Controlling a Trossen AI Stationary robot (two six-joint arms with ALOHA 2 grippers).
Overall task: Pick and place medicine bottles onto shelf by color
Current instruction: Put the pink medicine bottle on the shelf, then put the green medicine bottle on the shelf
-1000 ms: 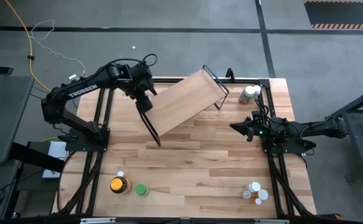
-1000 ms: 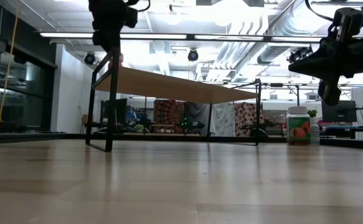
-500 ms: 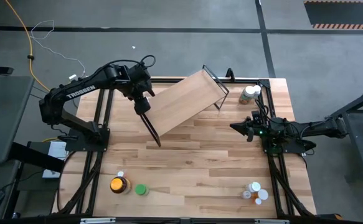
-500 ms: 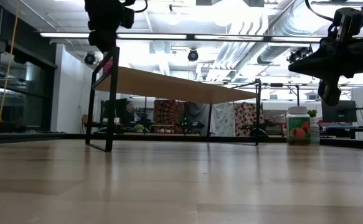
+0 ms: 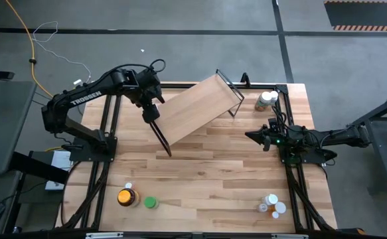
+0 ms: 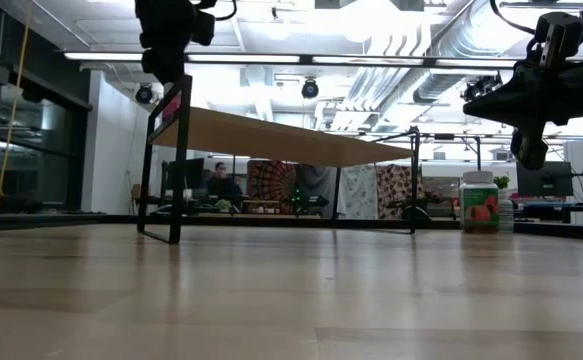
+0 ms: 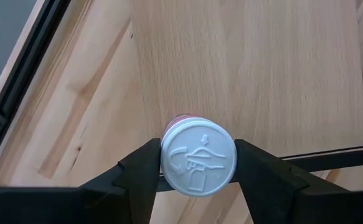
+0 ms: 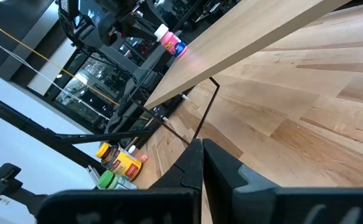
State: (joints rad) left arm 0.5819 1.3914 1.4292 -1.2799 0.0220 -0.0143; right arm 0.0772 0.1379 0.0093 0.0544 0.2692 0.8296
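White-capped and pink-bodied, a small medicine bottle (image 7: 198, 160) stands on the near end of the shelf (image 5: 193, 109), the long light-wood board with black wire frame ends that sits slantwise across the far half of the butcher-block table (image 5: 206, 179). In the left wrist view the bottle's embossed cap sits between the two dark fingers (image 7: 141, 171), which flank it on either side; whether the pads press the cap or stand just off it cannot be told. The left gripper (image 5: 151, 106) hangs over that end of the shelf, right above the bottle. In the right wrist view the same bottle (image 8: 170, 40) shows upright on the board's edge beneath the left arm.

The right gripper (image 5: 251, 136) is clenched with nothing in it, held above the table on the right side, well apart from the shelf.

A larger bottle with a white lid and green peach label (image 6: 479, 203) stands at the table's far right corner. At the near left edge an amber jar with a yellow lid (image 5: 126, 197) stands beside a green bottle (image 5: 150, 202) and a small white one (image 5: 128, 187). Near the right front corner a cluster of white-capped bottles (image 5: 273, 204) stands close together.
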